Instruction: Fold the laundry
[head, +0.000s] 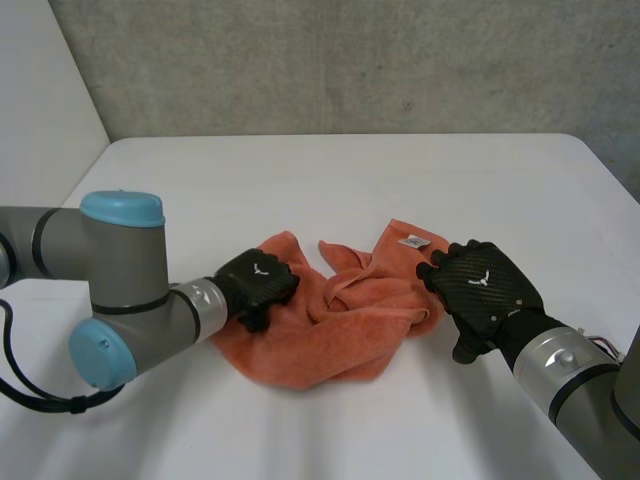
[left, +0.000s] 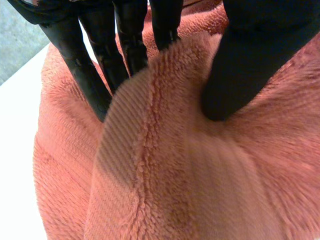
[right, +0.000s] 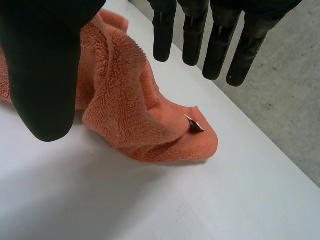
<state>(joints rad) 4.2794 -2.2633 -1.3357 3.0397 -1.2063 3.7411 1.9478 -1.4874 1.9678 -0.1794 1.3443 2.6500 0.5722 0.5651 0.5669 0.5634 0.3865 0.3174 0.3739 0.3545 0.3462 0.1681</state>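
Grasping stage: the left hand (left: 245, 60) pinches a ridge of towel (head: 340, 335). The right hand (head: 485, 285) is open, seemingly just above the tagged corner (right: 200, 142); it must close there next.

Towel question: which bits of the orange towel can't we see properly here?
1. Head view: the left hand covers the towel edge beneath it; the right hand hides part of the opposite edge.
2. Head view: print on the white tag is too small to read.
3. Left wrist view: a raised fold hides where the fingers end.
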